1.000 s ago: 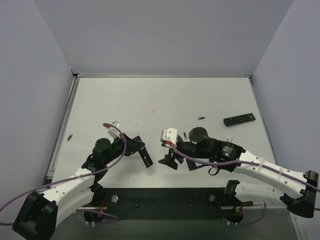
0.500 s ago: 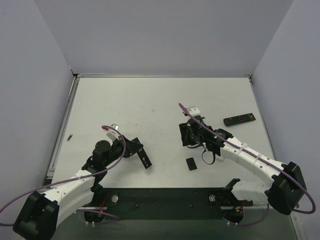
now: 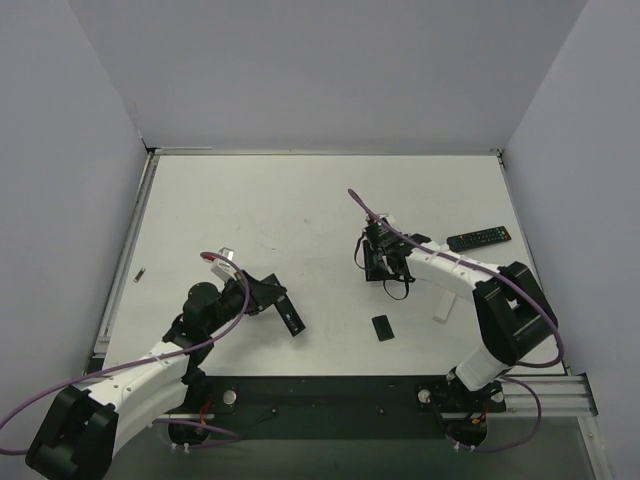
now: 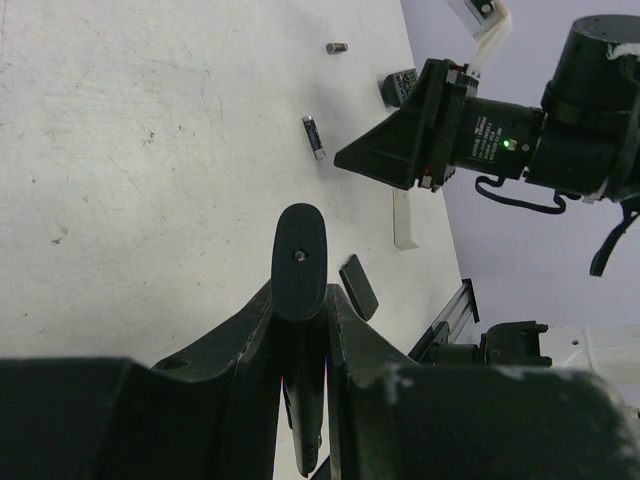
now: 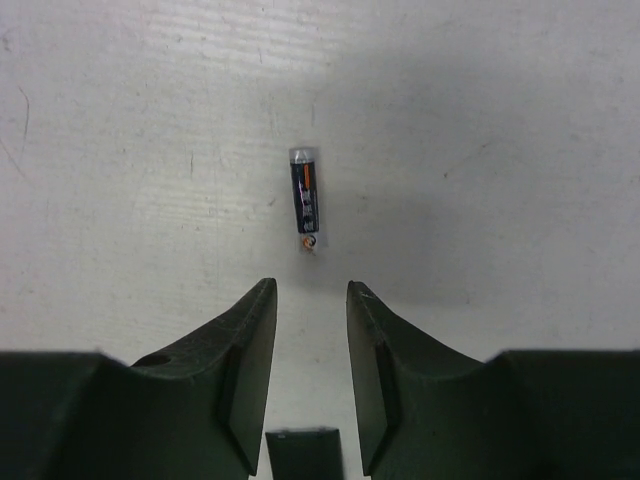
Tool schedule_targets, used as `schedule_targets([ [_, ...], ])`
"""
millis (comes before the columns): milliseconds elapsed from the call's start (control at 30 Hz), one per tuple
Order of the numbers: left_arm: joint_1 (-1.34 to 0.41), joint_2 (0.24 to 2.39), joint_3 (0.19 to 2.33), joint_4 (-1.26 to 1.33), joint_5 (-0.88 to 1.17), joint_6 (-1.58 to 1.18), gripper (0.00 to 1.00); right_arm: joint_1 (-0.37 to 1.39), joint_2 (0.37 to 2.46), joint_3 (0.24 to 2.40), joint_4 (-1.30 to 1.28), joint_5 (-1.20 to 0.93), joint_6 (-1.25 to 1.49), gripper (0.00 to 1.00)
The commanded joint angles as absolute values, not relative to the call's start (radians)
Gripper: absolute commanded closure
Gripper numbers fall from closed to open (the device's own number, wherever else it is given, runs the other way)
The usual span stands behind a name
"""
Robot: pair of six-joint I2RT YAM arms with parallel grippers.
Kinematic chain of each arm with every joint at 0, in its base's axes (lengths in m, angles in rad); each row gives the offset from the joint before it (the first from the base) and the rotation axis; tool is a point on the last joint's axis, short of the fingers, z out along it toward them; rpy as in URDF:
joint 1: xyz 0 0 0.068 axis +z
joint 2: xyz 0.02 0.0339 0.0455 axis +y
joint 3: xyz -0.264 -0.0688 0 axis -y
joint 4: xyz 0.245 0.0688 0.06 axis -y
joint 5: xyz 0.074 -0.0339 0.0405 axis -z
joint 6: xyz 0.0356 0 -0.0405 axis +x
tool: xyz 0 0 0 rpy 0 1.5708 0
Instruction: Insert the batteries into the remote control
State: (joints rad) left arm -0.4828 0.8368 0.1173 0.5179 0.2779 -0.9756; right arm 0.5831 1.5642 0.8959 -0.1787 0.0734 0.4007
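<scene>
My left gripper (image 3: 272,300) is shut on a slim black remote control (image 3: 292,320), which shows edge-on between its fingers in the left wrist view (image 4: 300,255). My right gripper (image 3: 372,262) is open and empty, pointing down at the table. A small dark battery (image 5: 304,200) with a metallic end lies just ahead of its fingertips (image 5: 311,290), apart from them. That battery also shows in the left wrist view (image 4: 314,136), with a second one (image 4: 337,47) farther off. A third battery (image 3: 140,273) lies at the far left edge.
The black battery cover (image 3: 382,328) lies flat on the table in front of my right gripper, also in the left wrist view (image 4: 358,286). A second black remote (image 3: 478,239) lies at the right. A white strip (image 3: 443,305) shows beside my right arm.
My right arm has swung forward and to the right, leaving the battery cover on the table, and its gripper now points down at a battery. My left arm has barely moved.
</scene>
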Motion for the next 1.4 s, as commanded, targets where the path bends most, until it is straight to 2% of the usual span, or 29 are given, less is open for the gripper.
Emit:
schedule_targets([
  [0,-0.477,0.819,0.110,0.591,0.298,-0.996,1.00,0.566,1.649,0.977,-0.163,0.051,0.420,0.70],
  [233,-0.476,0.815,0.112,0.597,0.305,-1.006,1.00,0.560,1.735,1.008,-0.190,0.103,0.436,0.71],
  [333,-0.476,0.818,0.112,0.606,0.307,-1.014,1.00,0.560,1.749,1.002,-0.193,0.112,0.426,0.74],
  [433,-0.476,0.821,0.110,0.612,0.308,-1.023,1.00,0.560,1.759,0.994,-0.189,0.114,0.416,0.81],
  [467,-0.476,0.819,0.110,0.618,0.308,-1.031,1.00,0.560,1.761,0.994,-0.190,0.104,0.413,0.89],
  [533,-0.476,0.822,0.107,0.627,0.311,-1.040,1.00,0.563,1.755,0.988,-0.189,0.095,0.407,0.99],
  [767,-0.476,0.831,0.078,0.712,0.308,-1.118,1.00,0.641,1.577,0.994,-0.259,0.049,0.319,1.00],
  [1033,-0.476,0.841,0.028,0.845,0.281,-1.238,1.00,0.828,1.376,1.129,-0.469,-0.081,0.296,1.00],
  [1367,-0.476,0.805,0.020,0.871,0.281,-1.296,1.00,1.038,1.407,1.330,-0.637,-0.186,0.330,1.00],
])
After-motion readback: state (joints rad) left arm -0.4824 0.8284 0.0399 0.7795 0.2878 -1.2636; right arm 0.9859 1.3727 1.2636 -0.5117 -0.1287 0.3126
